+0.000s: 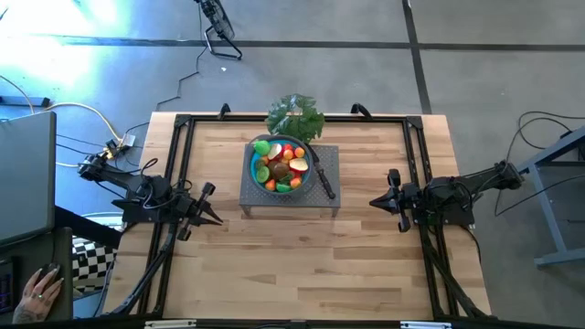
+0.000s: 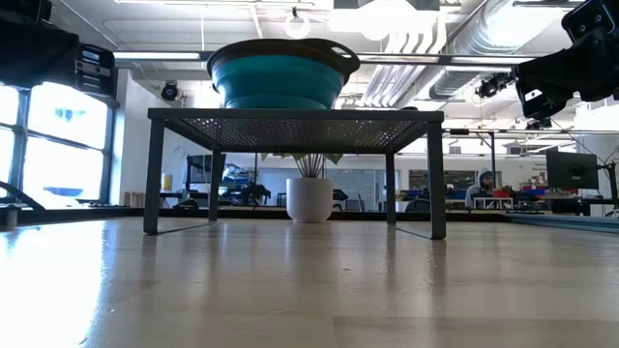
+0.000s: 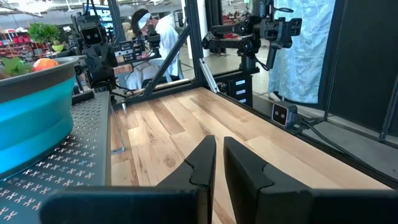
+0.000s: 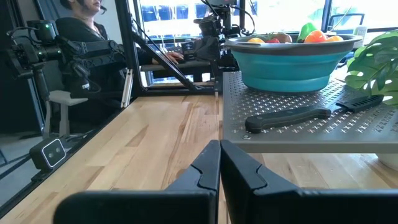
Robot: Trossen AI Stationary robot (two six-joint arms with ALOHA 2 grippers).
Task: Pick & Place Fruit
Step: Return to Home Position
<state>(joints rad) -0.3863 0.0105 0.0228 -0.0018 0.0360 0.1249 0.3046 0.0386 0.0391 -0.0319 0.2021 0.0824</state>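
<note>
Fruit (image 1: 281, 167) lies heaped in the blue bowl (image 1: 250, 166): green, red, orange, yellow and brown pieces rise just above its rim. The bowl stands on a grey perforated shelf (image 1: 265, 201) at the far middle of the worktop (image 1: 302, 265). A black-handled knife (image 1: 323, 175) lies flat on the shelf just beside the bowl, on the right arm's side. A leafy green bunch (image 1: 295, 117) stands behind the bowl, at the worktop's far edge.

The left gripper (image 1: 217, 220) hangs over the bare worktop on the left, close to the shelf but clear of it. It points across toward the middle. In the left wrist view its fingers (image 3: 202, 162) are drawn together with only a thin slit between them and nothing held. The bowl's side and an orange piece at its rim lie off to one side of them.

The right gripper (image 1: 375, 201) hangs over the worktop on the right, near the shelf's right edge but clear of it. It points in toward the left arm. Its fingers (image 4: 242, 165) are pressed together and empty. In the right wrist view the bowl, its fruit and the knife lie beyond them, up on the shelf.

A person's hand (image 1: 41, 292) rests off the worktop at the near left.
</note>
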